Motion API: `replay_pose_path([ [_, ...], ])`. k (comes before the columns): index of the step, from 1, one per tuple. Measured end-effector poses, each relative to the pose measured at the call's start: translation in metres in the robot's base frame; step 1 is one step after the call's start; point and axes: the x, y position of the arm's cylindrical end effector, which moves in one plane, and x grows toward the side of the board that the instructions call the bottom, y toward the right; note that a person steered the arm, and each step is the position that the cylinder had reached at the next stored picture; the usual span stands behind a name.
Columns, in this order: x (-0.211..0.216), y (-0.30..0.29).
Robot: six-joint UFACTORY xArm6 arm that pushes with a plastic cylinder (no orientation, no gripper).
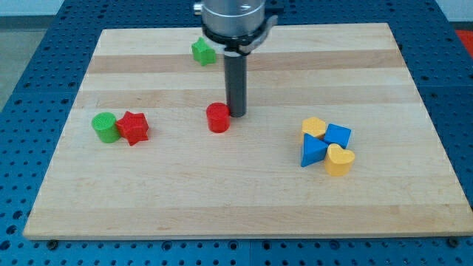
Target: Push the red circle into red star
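My tip [238, 114] rests just beside the red circle [218, 117], on its right near the board's middle, gripping nothing.

The red star [134, 127] sits well to the view's left, touching a green cylinder [105, 126], with bare wood between it and the circle. The wooden board [222, 199] lies open along its bottom edge. Counted: two red blocks, two green, including a green block [203, 52] near the top edge, two blue [312, 151] and two yellow [339, 159] clustered together at the view's right.
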Motion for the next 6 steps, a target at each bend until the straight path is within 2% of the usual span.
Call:
replay_pose_path([
  [2, 0.013, -0.058],
  [3, 0.02, -0.026],
  [4, 0.044, -0.01],
  [5, 0.054, -0.038],
  [6, 0.044, -0.073],
])
